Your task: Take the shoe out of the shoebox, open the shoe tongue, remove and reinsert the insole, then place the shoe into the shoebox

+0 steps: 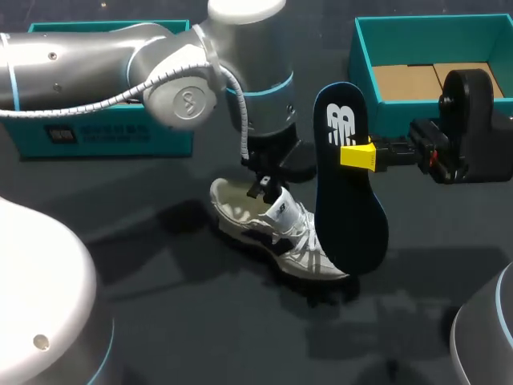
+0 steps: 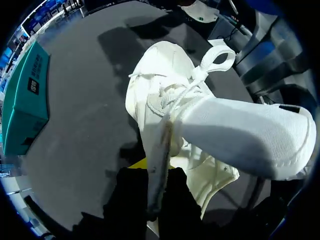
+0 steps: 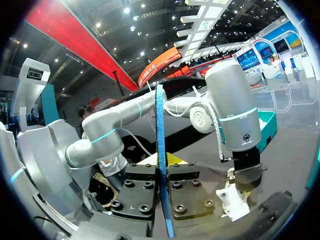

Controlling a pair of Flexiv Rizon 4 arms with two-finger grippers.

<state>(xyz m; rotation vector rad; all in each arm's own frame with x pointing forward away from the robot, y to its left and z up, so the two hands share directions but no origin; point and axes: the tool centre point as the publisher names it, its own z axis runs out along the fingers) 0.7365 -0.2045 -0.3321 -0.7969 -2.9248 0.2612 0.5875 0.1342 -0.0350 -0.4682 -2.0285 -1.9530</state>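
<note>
The right gripper (image 1: 358, 155) is clamped on the edge of the dark blue insole (image 1: 349, 184), holding it upright well above the table. The left gripper (image 2: 157, 172) pinches a thin edge of the white sneaker (image 1: 276, 228) at its opening. The sneaker rests on the dark table (image 1: 160, 321), between the open teal shoebox (image 1: 362, 64) and a second teal box (image 1: 96, 136).

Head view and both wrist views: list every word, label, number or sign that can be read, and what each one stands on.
Nothing is clear enough to quote.
Insole: a white logo mark near its upper end, no legible words.
Teal box at the left: a dark label with pale print on its side, too small and blurred to read.
Shoe tongue: a small dark tag near its end, unreadable.
</note>
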